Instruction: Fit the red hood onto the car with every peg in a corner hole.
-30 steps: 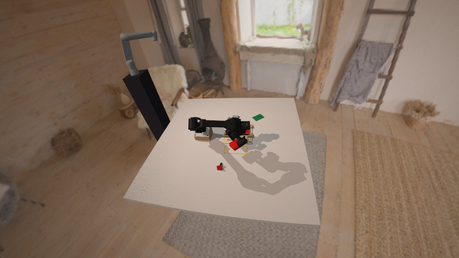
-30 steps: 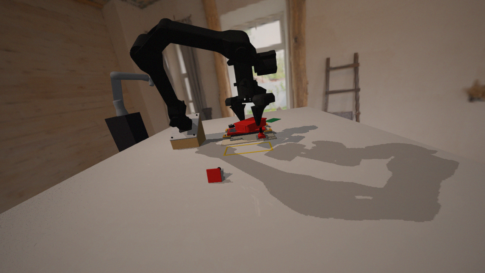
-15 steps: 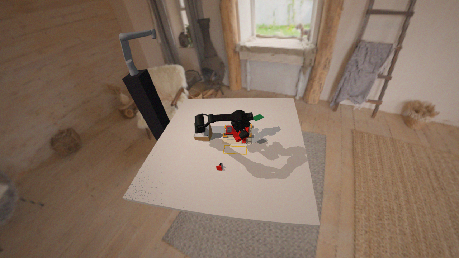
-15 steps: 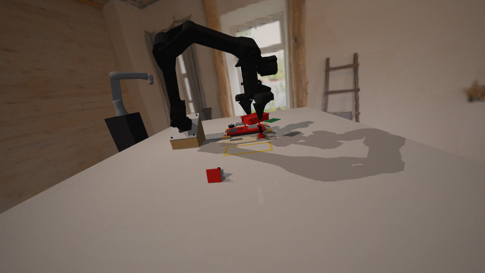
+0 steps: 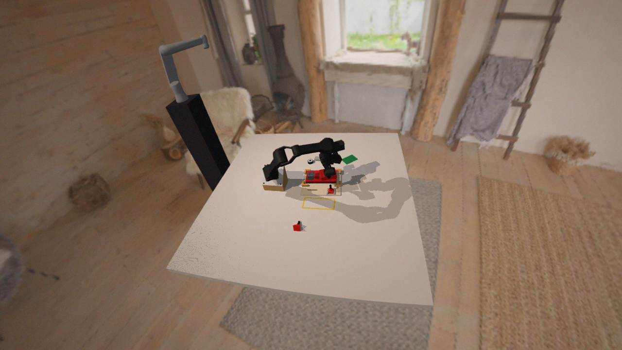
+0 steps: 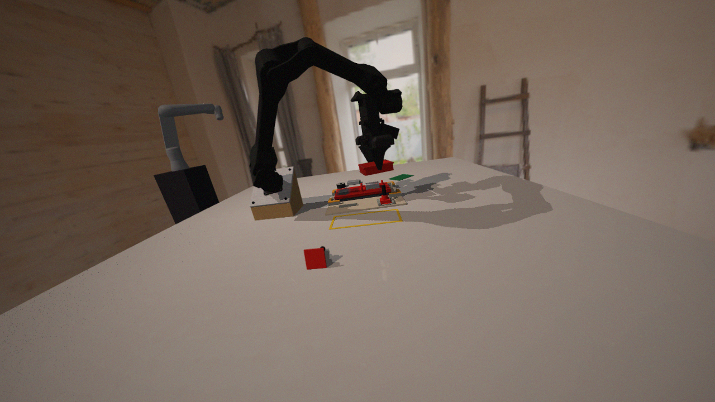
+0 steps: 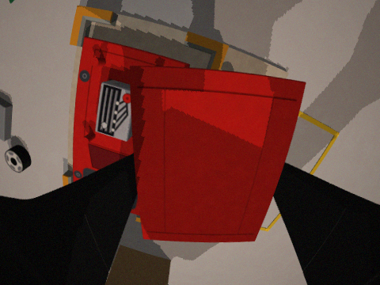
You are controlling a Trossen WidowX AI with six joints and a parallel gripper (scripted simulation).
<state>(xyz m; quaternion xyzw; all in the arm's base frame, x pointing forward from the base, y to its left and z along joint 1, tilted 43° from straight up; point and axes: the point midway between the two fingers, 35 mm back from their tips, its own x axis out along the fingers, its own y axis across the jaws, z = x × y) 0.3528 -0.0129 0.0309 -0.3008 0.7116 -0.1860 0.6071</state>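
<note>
My gripper (image 6: pixel 376 166) (image 7: pixel 207 164) is shut on the red hood (image 6: pixel 367 168) (image 7: pixel 214 158), one finger on each long side, and holds it roof up above the car and jig. In the wrist view the hood lies to the right of the engine block (image 7: pixel 115 111) and covers part of the red chassis (image 6: pixel 365 191) (image 7: pixel 81 119). The chassis sits between the orange corners of the jig (image 7: pixel 75 25). Short red pegs stand near the engine, one at its lower left (image 7: pixel 89 134); the hood hides some of the deck. The hood's corner holes are hidden.
A small red stand (image 5: pixel 331 190) (image 6: pixel 385 200) with a black upright is on the board before the car. A yellow outline (image 5: pixel 317 208) (image 7: pixel 324 153) is nearer the front, and a red block (image 5: pixel 297 227) (image 6: pixel 314 258) beyond it. A wheel (image 7: pixel 17 158) and green patch (image 5: pixel 349 159) lie behind.
</note>
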